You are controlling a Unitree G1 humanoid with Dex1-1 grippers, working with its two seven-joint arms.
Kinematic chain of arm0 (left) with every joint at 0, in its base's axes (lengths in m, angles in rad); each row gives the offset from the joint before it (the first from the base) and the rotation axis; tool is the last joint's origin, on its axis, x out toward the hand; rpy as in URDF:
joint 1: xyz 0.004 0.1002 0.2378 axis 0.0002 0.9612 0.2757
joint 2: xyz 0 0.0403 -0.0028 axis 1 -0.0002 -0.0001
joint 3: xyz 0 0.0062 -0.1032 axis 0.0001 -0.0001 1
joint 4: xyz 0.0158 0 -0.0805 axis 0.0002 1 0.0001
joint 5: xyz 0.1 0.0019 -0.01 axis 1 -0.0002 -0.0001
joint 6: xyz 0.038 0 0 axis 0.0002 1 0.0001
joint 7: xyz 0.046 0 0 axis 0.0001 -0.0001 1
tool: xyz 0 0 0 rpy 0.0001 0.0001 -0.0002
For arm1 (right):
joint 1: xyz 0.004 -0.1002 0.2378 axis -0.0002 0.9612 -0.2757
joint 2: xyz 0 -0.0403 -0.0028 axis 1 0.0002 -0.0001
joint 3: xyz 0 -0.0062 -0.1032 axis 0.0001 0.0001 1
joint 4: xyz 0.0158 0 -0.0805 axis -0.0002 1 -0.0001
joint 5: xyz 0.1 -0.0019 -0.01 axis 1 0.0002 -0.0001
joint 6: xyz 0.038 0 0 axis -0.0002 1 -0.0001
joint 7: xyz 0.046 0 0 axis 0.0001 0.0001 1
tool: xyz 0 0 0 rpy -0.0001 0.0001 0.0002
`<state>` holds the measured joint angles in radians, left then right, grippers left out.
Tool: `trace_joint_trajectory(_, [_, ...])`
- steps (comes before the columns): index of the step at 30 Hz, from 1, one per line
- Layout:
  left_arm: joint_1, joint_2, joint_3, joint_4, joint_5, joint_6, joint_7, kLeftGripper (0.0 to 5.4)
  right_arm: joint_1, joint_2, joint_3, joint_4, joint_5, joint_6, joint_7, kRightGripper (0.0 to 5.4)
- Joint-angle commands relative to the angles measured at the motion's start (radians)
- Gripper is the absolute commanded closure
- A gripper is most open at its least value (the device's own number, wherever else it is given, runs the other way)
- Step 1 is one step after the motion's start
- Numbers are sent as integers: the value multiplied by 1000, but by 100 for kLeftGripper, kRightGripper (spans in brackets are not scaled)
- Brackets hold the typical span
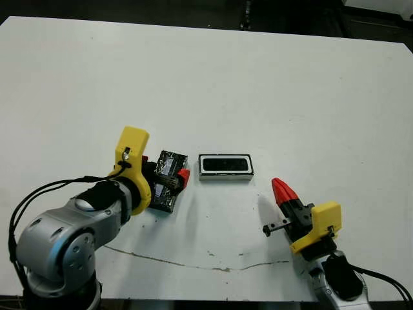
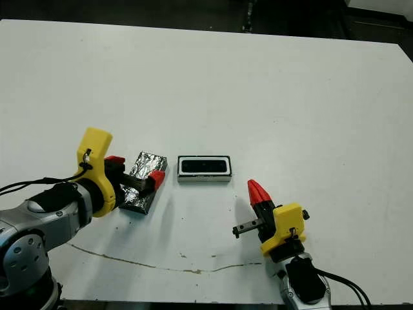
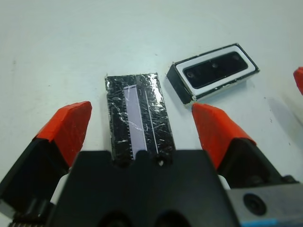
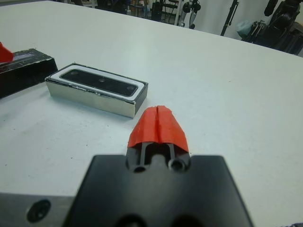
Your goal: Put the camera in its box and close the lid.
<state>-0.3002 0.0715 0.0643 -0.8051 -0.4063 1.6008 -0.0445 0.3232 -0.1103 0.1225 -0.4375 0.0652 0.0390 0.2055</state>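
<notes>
1. Left gripper (image 3: 137,125) – jaws wide apart, one red fingertip (image 3: 66,124) on each long side of the lid (image 3: 138,116). Neither pad visibly touches it; a gap shows on both sides in the left wrist view.
2. Lid lies flat on the white table (image 1: 258,84), glossy crinkled black face up, pale stripe lengthwise, one short end tucked under the gripper's black body. From the head views it sits angled, not square to the box.
3. Right gripper (image 4: 157,124) – jaws pressed together, red tips forming one closed wedge, nothing held. It sits near the table's front edge, tips aimed toward the box, apart from it.
4. Box (image 1: 225,166) – just beside the lid on the robot's right, not touching it, between the two grippers. Open side up, white inner rim, silvery side wall.
5. Camera (image 4: 101,82) – inside the box, lying flat lengthwise and filling most of the white interior. Matte black, small round marks along its top face.
6. Lid not yet on the box.
7. Thin dark crack line (image 1: 193,263) runs across the table near its front edge, in front of both grippers.
</notes>
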Motion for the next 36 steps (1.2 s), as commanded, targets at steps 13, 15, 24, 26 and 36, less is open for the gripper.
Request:
trace_joint_trajectory(13, [11, 107, -103, 0, 31, 10, -29, 0, 16, 0, 0, 5, 9, -2, -2, 539])
trace_joint_trajectory(15, [18, 99, -96, 5, 33, 12, -33, 0, 16, 0, -1, 6, 11, -1, 0, 539])
trace_joint_trajectory(24, [50, 51, -40, 24, 23, 14, -61, 0, 19, -1, 3, -2, 6, 11, -7, 539])
trace_joint_trajectory(26, [58, 37, -21, 31, 19, 14, -72, 0, 18, -2, 4, 3, 6, 1, -5, 539])
trace_joint_trajectory(36, [78, 32, -14, 24, 23, 14, -79, 111, 19, -1, 8, 2, 11, 13, -5, 540])
